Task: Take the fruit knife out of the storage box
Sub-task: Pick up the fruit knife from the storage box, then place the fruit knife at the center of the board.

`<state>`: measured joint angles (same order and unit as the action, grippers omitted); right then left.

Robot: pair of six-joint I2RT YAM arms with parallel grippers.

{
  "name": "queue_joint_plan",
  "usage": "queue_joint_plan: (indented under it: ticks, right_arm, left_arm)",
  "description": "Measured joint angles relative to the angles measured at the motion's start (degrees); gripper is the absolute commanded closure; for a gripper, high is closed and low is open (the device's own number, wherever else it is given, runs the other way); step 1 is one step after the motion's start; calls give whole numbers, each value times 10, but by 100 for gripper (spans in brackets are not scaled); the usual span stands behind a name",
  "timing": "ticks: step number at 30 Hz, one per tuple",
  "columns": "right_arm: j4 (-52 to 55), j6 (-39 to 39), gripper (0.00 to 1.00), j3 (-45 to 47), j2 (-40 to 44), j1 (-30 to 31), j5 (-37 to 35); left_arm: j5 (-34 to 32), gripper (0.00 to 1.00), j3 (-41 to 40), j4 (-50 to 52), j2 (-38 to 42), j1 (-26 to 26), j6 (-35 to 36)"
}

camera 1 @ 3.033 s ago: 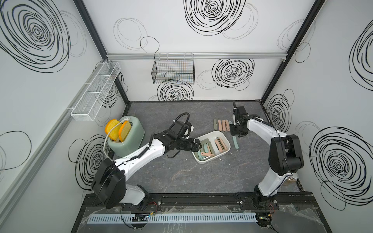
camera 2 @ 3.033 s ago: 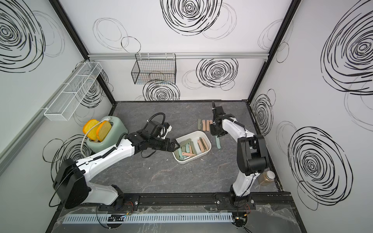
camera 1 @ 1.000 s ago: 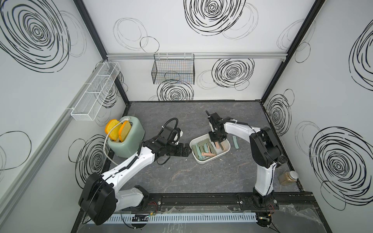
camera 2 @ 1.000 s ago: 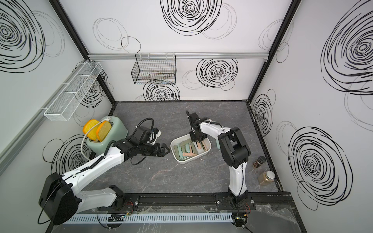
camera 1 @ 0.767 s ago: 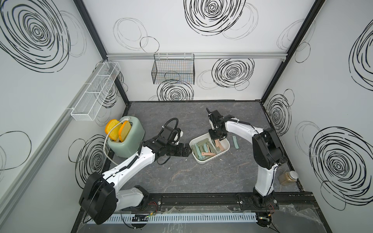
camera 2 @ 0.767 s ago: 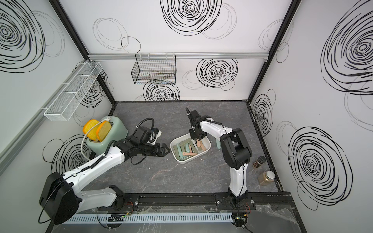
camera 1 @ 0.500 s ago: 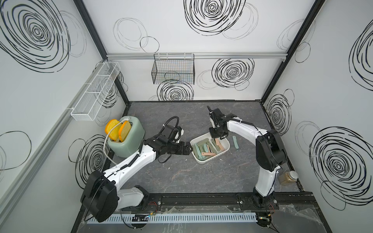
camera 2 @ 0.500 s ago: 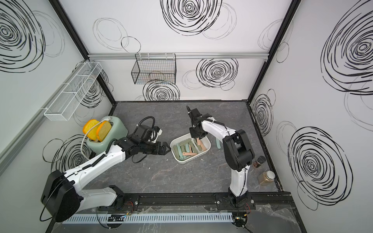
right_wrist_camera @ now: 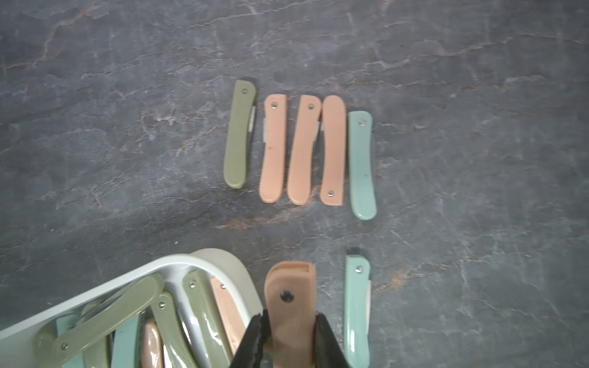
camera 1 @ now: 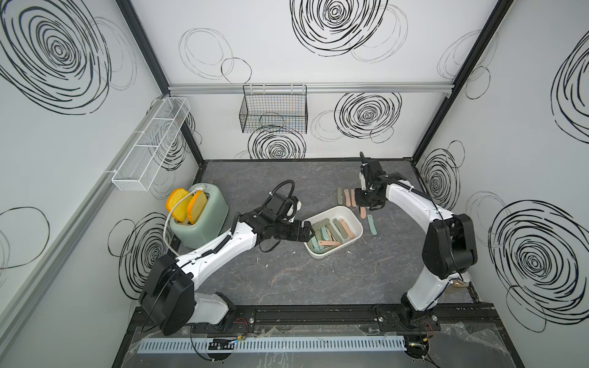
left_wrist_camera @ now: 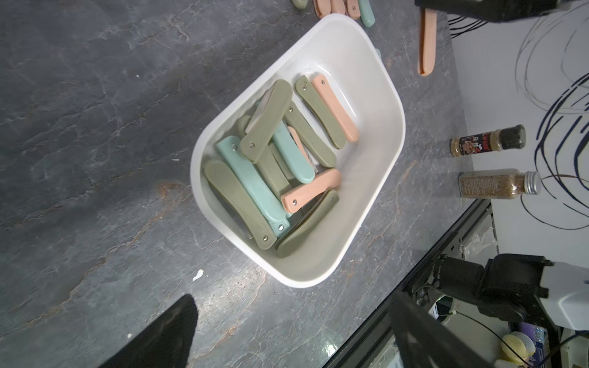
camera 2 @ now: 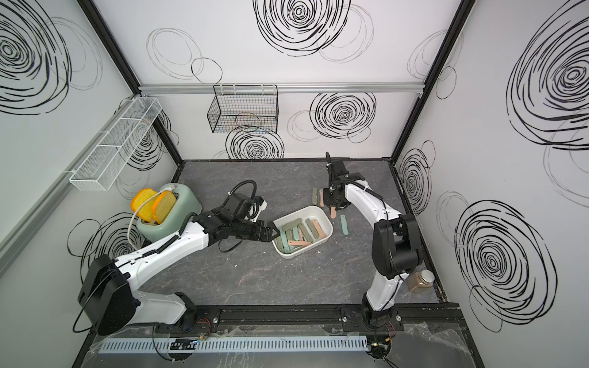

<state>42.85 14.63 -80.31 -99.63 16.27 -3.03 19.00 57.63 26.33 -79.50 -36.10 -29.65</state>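
The white storage box (camera 1: pixel 343 208) (camera 2: pixel 311 207) sits mid-table with several folded fruit knives, green, teal and peach, piled inside (left_wrist_camera: pixel 274 159). My right gripper (camera 1: pixel 366 205) (right_wrist_camera: pixel 288 318) is shut on a peach fruit knife (right_wrist_camera: pixel 288 286) (camera 2: pixel 332 212), held just past the box's far right corner, clear of the rim (right_wrist_camera: pixel 204 255). My left gripper (camera 1: pixel 305 231) (left_wrist_camera: pixel 291 299) is open with nothing between its fingers, at the box's left end. Several knives (right_wrist_camera: pixel 299 149) (camera 1: pixel 345 197) lie in a row on the table behind the box. A lone teal one (right_wrist_camera: pixel 357 306) (camera 1: pixel 371 224) lies beside the held knife.
A green toaster (camera 1: pixel 199 216) with bread slices stands at the left. Two spice jars (left_wrist_camera: pixel 487 145) (left_wrist_camera: pixel 500 184) stand by the right wall, one showing in a top view (camera 2: pixel 420 280). A black wire basket (camera 1: pixel 274 113) and a white one (camera 1: pixel 149 146) hang on the walls.
My right gripper has moved from over the box to beyond its far right corner, carrying the peach knife. My left gripper has moved slightly right, still at the box's left end.
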Motion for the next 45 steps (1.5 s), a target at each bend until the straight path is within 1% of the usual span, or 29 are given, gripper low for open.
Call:
queue_joint_plan:
  ticks: [5,10,14,21,28,30,34,38,45]
  right_arm:
    - [-10,-7,78,43,2,-26,1]
    - [-22,-12,79,70,-9,-30,7]
    - [-33,-12,79,73,-28,-30,15]
    - [-48,-15,77,73,-70,-30,20]
    - [-55,-22,75,73,-93,-30,20]
    - [-56,-23,70,73,-96,-30,20]
    - [-56,-26,66,73,-97,-31,18]
    - [-56,-27,64,71,-97,-31,13]
    - [-49,-26,66,55,-93,-33,5]
  left_arm:
    - [0,2,14,-12,-24,-18,-5]
    - [-1,2,23,-17,-43,-36,-9]
    - [-2,2,28,-20,-54,-43,-10]
    - [-2,2,28,-22,-57,-43,-10]
    - [-2,2,28,-22,-61,-42,-10]
    - [-2,2,28,-22,-62,-41,-10]
    - [-2,2,28,-22,-63,-36,-10]
    - [0,2,28,-22,-63,-29,-10]
    - [2,2,28,-21,-63,-15,-6]
